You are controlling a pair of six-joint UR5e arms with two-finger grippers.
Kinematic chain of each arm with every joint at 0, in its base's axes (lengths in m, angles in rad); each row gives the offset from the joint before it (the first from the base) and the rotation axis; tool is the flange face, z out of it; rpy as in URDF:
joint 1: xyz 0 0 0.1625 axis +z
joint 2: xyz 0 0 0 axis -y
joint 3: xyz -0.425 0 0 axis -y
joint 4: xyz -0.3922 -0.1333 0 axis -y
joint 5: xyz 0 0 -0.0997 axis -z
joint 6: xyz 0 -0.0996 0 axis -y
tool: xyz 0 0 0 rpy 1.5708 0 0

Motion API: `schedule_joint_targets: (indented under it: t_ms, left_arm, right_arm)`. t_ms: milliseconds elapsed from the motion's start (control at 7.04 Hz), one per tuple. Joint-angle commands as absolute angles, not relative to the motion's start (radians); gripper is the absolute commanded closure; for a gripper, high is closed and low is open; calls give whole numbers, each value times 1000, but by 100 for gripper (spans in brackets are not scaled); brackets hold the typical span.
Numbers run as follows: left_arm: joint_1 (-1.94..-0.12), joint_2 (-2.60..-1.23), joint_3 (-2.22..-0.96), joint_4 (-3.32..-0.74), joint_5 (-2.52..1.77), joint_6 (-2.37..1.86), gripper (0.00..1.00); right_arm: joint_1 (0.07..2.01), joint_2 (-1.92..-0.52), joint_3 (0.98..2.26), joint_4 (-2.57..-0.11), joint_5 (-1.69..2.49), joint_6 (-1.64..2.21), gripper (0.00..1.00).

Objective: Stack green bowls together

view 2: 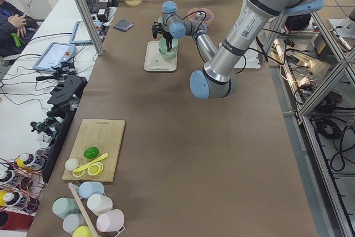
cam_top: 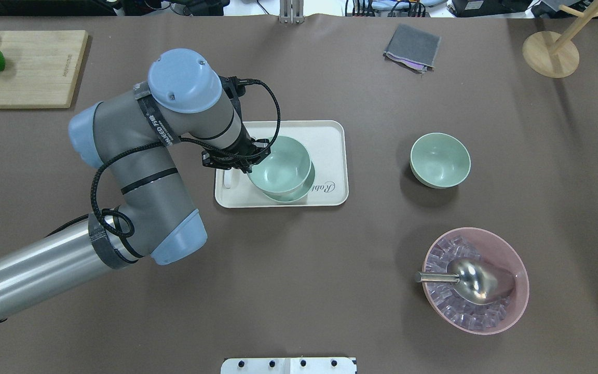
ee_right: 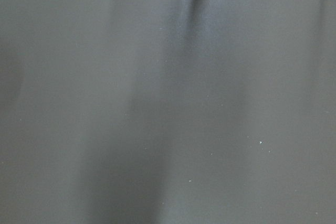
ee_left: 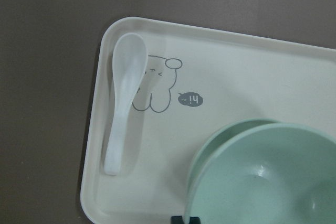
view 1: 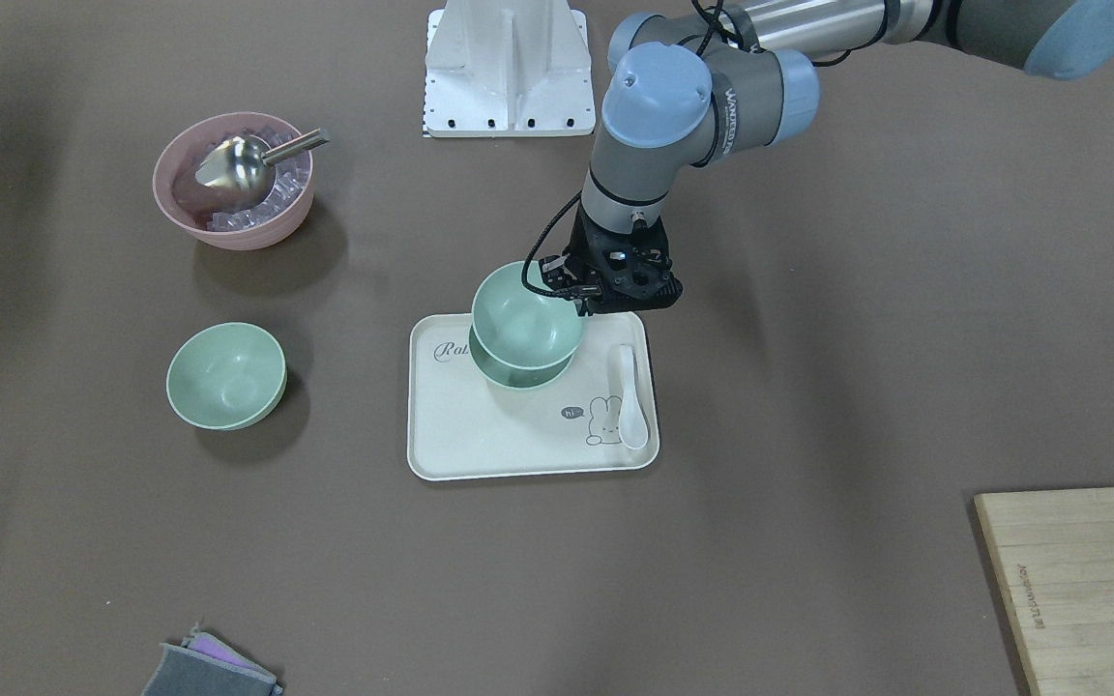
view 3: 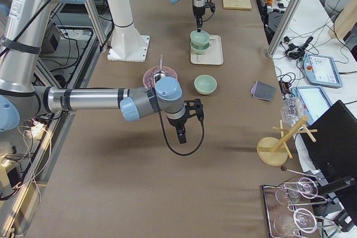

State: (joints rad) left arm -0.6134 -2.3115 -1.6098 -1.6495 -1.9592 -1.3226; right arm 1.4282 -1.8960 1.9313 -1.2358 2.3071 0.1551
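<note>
My left gripper [view 1: 584, 302] is shut on the rim of one green bowl [view 1: 526, 317] and holds it just over a second green bowl [view 1: 518, 375] that stands on the cream tray [view 1: 480, 435]. The held bowl sits slightly off-centre over the lower one; I cannot tell whether they touch. The overhead view also shows the held bowl [cam_top: 280, 164] and the lower bowl [cam_top: 304, 189]. A third green bowl [view 1: 225, 375] stands alone on the table, away from the tray. My right gripper [view 3: 181, 129] hovers over bare table, and I cannot tell whether it is open or shut.
A white spoon [view 1: 630, 396] lies on the tray beside the bowls. A pink bowl [view 1: 257, 237] with ice and a metal scoop [view 1: 238, 164] stands beyond the lone bowl. A cutting board [view 1: 1079, 580], a folded cloth [view 1: 209, 672] and the robot base [view 1: 507, 68] are at the edges.
</note>
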Motion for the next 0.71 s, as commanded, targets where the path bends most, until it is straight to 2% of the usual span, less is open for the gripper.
schedule_joint_targets:
  t_ms: [0, 568]
  left_arm:
    - [-594, -2313, -1582, -1692, -1940, -1336, 100]
    - [-581, -2313, -1574, -1700, -1927, -1339, 100]
  right_arm:
    - [1428, -1896, 1930, -1238, 2307, 156, 0]
    - [1428, -1896, 1930, -1239, 2307, 155, 0]
